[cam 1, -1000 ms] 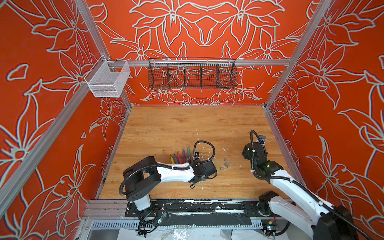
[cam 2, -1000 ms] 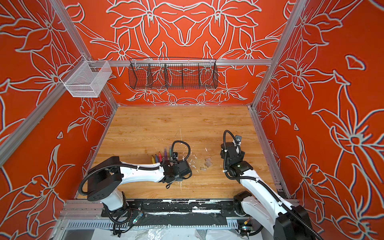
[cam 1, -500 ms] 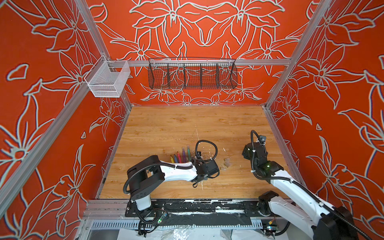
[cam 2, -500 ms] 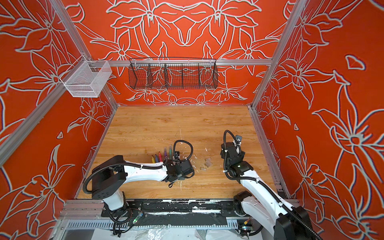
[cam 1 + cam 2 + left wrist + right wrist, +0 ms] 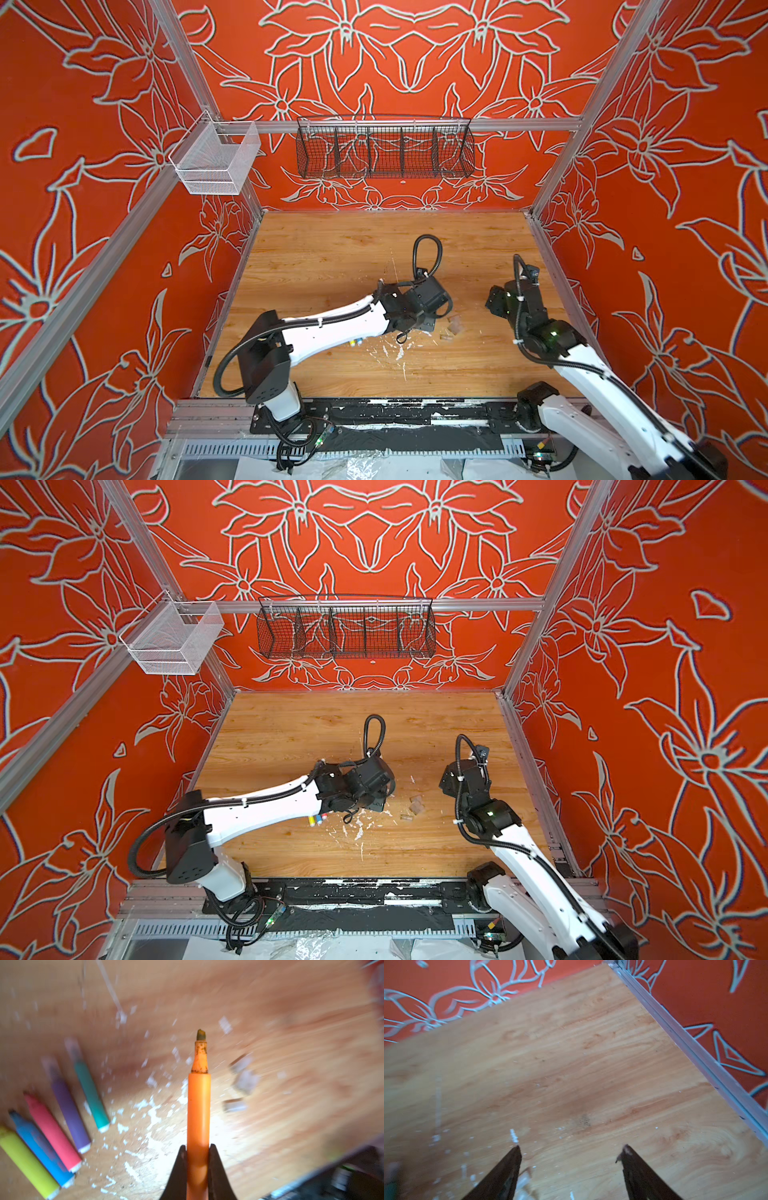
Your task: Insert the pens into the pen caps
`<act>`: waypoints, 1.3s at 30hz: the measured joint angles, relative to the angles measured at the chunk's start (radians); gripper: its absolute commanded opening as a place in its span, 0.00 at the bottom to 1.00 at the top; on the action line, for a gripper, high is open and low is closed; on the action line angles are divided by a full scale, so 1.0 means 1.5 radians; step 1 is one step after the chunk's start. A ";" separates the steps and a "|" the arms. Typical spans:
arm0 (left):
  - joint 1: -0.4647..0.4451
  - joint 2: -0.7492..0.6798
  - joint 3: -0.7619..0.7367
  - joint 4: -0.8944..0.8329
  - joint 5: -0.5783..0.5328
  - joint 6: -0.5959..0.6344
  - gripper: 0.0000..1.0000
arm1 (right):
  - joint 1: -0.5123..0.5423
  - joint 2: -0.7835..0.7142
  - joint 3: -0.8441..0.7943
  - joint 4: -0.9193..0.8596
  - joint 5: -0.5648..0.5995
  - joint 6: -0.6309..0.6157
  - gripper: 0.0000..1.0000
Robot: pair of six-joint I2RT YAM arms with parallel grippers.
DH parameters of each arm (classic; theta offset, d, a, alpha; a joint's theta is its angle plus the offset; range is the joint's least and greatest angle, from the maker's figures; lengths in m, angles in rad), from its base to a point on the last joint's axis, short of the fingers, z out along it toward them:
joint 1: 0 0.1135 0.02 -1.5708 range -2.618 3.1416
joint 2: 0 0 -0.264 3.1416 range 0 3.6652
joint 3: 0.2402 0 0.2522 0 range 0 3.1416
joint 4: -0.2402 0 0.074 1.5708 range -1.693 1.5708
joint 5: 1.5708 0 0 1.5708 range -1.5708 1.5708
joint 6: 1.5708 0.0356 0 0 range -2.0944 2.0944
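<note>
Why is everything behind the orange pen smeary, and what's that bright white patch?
Left wrist view: the orange pen in the left gripper is sharp, the table and other pens blur, glare whitens the wood beside it. Right wrist view: mildly blurred. Top views: sharp.

Orange pen (image 5: 198,1109) now in jaws (left)

Orange walls (image 5: 395,62) printed with pale grey outlined flowers close in three sides of a light wood-grain counter (image 5: 332,249). Aluminium rails (image 5: 519,124) run up the corners and across the back wall. A black wire basket (image 5: 384,149) with dividers hangs from the back rail. A white mesh basket (image 5: 216,162) hangs at the back left corner. White flecks (image 5: 390,353) litter the counter near its front edge.
</note>
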 measured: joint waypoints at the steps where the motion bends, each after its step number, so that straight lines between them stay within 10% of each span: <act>1: 0.000 -0.018 0.003 0.016 -0.002 0.021 0.00 | 0.000 -0.029 0.007 -0.005 -0.029 0.010 0.78; 11: 0.000 -0.205 -0.341 0.389 -0.001 0.270 0.00 | 0.062 -0.121 -0.067 0.096 -0.313 0.166 0.83; 29: 0.007 -0.292 -0.418 0.518 0.071 0.339 0.00 | 0.302 0.075 -0.086 0.379 -0.307 0.269 0.73; 39: 0.007 -0.291 -0.418 0.541 0.100 0.347 0.00 | 0.311 0.062 -0.046 0.363 -0.264 0.263 0.29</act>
